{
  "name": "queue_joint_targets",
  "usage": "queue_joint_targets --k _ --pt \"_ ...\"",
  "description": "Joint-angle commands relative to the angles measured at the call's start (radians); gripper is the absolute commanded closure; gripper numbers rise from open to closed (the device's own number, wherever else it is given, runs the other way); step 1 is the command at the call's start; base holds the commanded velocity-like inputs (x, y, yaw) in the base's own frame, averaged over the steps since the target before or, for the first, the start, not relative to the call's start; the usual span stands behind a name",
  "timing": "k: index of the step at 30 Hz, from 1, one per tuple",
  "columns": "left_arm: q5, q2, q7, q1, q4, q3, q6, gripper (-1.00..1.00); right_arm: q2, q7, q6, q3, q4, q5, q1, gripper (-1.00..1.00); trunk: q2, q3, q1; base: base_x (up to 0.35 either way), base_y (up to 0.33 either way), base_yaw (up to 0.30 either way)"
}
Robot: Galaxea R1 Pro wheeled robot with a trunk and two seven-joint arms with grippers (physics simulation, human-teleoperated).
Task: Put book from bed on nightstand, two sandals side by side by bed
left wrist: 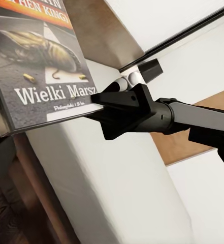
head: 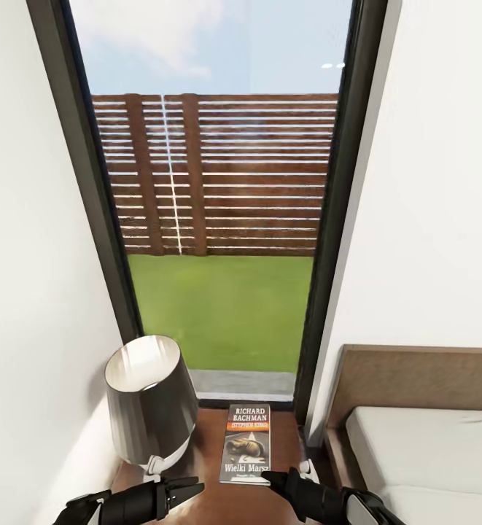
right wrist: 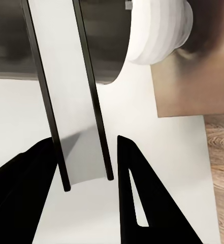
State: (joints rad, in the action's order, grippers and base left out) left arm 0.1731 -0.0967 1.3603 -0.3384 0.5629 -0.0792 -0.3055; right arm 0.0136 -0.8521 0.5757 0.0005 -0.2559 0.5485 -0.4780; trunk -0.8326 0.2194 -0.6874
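The book (head: 246,444) is in the air above the nightstand (head: 284,437), lamp (head: 150,399) at its 9 o'clock. The right hand (head: 279,477) sits released at its near edge; the left hand (head: 189,486) is released too

The nightstand (head: 284,445) sits at the bottom centre of the head view, in front of the tall window (head: 219,219). On it, the lamp (head: 149,401) stands at the left and the book (head: 246,443) is in the air above, just to its right. The bed (head: 430,452) fills the lower right corner, beside the nightstand, its headboard (head: 416,379) against the right wall (head: 437,182). Beyond the window lies a lawn (head: 222,306), with a slatted fence (head: 219,175) behind it.
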Motion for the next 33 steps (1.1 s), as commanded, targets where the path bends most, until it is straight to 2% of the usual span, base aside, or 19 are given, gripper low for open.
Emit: queue_joint_targets --k 1,8,13,33 --pt "0.002 0.0 0.003 -0.001 0.0 -0.001 -0.011 -1.0 0.0 -0.001 0.007 -0.001 0.0 0.005 -0.001 1.0 -0.008 0.005 -0.004 0.0 0.0 0.0" --pt "0.002 0.0 0.003 -0.001 0.0 -0.001 -0.011 -1.0 0.003 -0.001 0.008 -0.002 0.0 0.006 -0.001 1.0 -0.057 0.027 -0.031 0.0 0.0 0.0" --pt "0.002 0.0 0.003 -0.001 0.0 -0.001 -0.011 -1.0 0.003 -0.002 0.01 -0.002 -0.001 0.007 -0.001 1.0 -0.057 0.027 -0.031 0.0 0.0 0.0" --pt "0.002 0.003 0.002 -0.001 0.0 0.001 -0.011 -1.0 0.003 -0.002 0.013 -0.004 -0.004 0.007 -0.001 1.0 -0.197 0.089 -0.108 0.0 0.0 0.0"
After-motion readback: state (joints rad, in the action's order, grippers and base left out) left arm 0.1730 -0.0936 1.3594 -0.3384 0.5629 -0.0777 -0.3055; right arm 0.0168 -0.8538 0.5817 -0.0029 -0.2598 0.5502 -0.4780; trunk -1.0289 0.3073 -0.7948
